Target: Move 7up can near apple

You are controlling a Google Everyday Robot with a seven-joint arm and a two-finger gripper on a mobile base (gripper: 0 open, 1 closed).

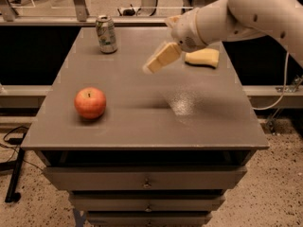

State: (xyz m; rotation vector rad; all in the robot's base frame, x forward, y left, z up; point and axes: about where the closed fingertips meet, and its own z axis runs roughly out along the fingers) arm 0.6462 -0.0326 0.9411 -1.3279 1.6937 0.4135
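Note:
The 7up can (106, 34) stands upright at the far left corner of the grey table (142, 126); it has a silver top and a pale label. The red-orange apple (90, 102) sits near the table's front left. My gripper (160, 59) hangs above the middle of the table's far half. It is to the right of the can and somewhat nearer to me, well apart from it. It holds nothing that I can see. The white arm (236, 13) reaches in from the upper right.
A yellow sponge (202, 57) lies at the far right of the table, just behind the arm. Drawers (147, 178) sit below the tabletop. A rail (47, 20) and chair legs stand behind the table. A cable (14, 131) hangs at the left.

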